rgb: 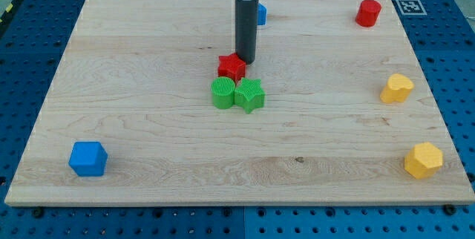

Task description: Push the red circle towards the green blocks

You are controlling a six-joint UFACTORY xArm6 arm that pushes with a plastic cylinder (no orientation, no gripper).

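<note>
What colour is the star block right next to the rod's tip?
Red. The star shows best in the camera view, touching my tip.

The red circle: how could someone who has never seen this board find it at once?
Start from the wooden board and go to its corner at the view's top right. The red circle stands there alone, a short round cylinder. The only other red piece, the red star, sits mid-board at my tip, touching the green blocks.

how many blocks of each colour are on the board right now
Red: 2, star by my tip, circle
Green: 2, circle, star
Blue: 2, cube, one behind the rod
Yellow: 2, heart, hexagon
Total: 8
</note>
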